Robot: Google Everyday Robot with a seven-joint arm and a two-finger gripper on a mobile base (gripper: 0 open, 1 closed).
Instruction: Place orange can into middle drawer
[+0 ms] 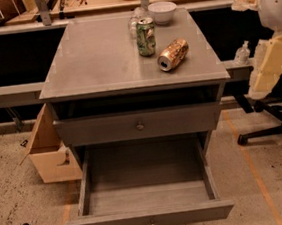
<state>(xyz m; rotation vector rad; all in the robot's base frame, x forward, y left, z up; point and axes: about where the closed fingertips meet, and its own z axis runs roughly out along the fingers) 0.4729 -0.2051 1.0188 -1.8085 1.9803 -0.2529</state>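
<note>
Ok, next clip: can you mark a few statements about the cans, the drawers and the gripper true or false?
1. The orange can lies on its side on the cabinet top. True.
2. The middle drawer is shut. False: it is pulled out.
3. The green-and-white can stands upright next to the orange can. True.
4. The gripper is clamped on the orange can. False: the gripper is out of view, and nothing touches the can.
5. The white bowl sits inside the middle drawer. False: it is on the cabinet top, behind the cans.
</note>
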